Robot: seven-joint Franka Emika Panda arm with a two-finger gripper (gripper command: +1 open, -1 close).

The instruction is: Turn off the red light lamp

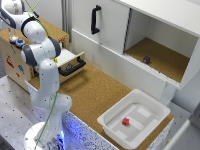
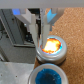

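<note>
In the wrist view the red light lamp (image 2: 51, 47) glows orange-red inside its pale rim, on top of a wooden box. My gripper (image 2: 41, 31) hangs right over it, fingertips close together at the lamp's far rim, holding nothing. A blue-topped lamp (image 2: 48, 76) sits right beside the red one. In the exterior view my gripper (image 1: 13, 37) is over the box top at the far left and the red lamp glows just below it. The blue-topped lamp (image 1: 20, 43) shows beside it. The green-topped lamp is out of view.
The wooden box (image 1: 11, 62) stands at the exterior view's left. An open drawer with a black handle (image 1: 71, 68) is beside it. A white cabinet (image 1: 107, 25) has an open compartment holding a small dark object (image 1: 146, 59). A white tray (image 1: 150, 107) holds a red block (image 1: 126, 121).
</note>
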